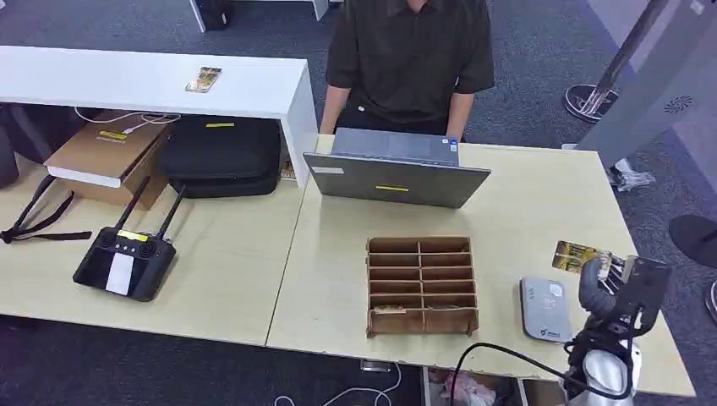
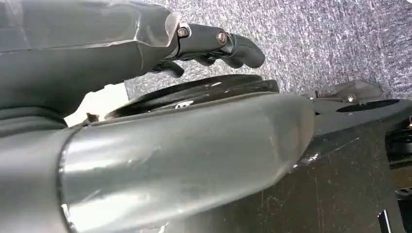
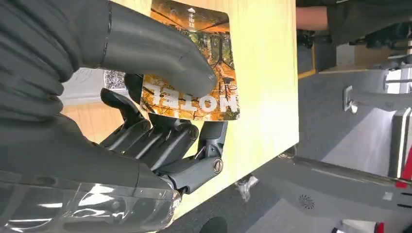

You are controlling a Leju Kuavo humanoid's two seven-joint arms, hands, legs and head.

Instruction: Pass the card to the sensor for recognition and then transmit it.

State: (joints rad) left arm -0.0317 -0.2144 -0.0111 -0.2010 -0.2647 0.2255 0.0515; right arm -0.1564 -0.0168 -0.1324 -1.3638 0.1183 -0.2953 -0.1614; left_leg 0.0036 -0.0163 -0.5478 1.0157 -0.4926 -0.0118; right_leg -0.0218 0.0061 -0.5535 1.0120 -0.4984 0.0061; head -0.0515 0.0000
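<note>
1. My right hand (image 1: 610,283) holds the card (image 1: 578,255): in the right wrist view the thumb (image 3: 160,53) presses on the printed face of the card (image 3: 194,73) and the darker fingers (image 3: 170,141) sit underneath it.
2. The card carries an orange, leafy picture with the word "HOTEL" on it. From the head view it hangs above the right end of the desk (image 1: 524,220), just beside the sensor (image 1: 544,309) and a little further back.
3. The sensor is a flat grey pad lying on the desk near its front edge, right of the wooden organiser (image 1: 421,284).
4. My left hand (image 2: 214,46) hangs above grey carpet; its fingers are stretched out, only slightly bent, with nothing in them.
5. Behind the organiser a laptop (image 1: 396,169) stands open with its lid towards me, and a person (image 1: 410,59) in a dark shirt sits behind it.
6. On the left desk I see a black controller (image 1: 125,258), a black bag (image 1: 221,152) and a cardboard box (image 1: 108,156).
</note>
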